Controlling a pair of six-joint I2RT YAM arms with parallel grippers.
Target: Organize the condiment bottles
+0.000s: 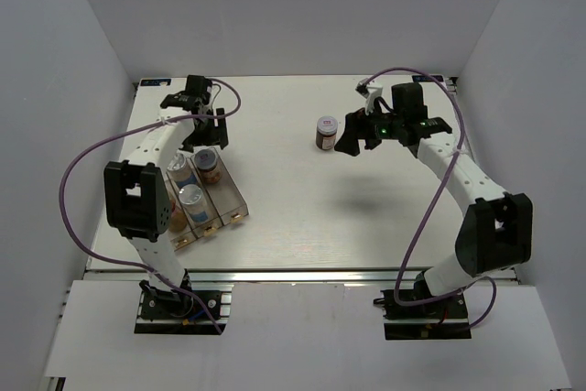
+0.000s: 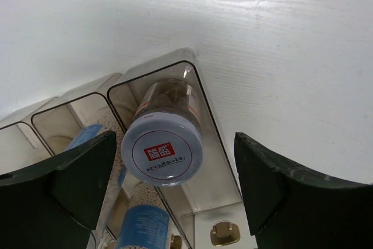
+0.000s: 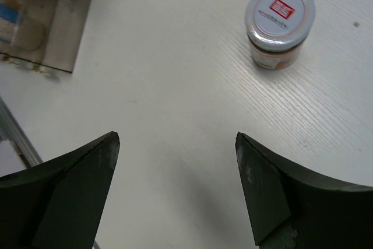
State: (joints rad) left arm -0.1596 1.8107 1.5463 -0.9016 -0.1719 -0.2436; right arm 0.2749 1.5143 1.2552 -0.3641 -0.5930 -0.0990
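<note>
Both my hands are hanging open, so I am judging that I am between one placement and the next pick.

On the left, my left hand (image 2: 175, 141) is hovering over the far end of the clear tray (image 2: 201, 86), fingers well apart and gripping nothing. Directly beneath them a dark brown jar (image 2: 166, 153) with a grey lid is sitting in the tray's right compartment, free of both fingers. The middle compartment is holding two blue-labelled jars (image 1: 190, 197), one behind the other. The left compartment is mostly hiding under my left arm, so I cannot tell what it is carrying.

Moving right, the desk (image 1: 302, 217) is lying bare between the tray and one lone jar (image 3: 280, 24), dark-bodied with a pale lid, standing upright well apart from the tray. My right hand (image 3: 178, 138) is pointing towards it with its fingers spread wide, near but not touching.

That lone jar is looking like the next thing to fetch. I am reckoning the right hand needs to slide forward until its fingers are straddling the body below the lid, then close and carry it across towards a free spot in the tray.
</note>
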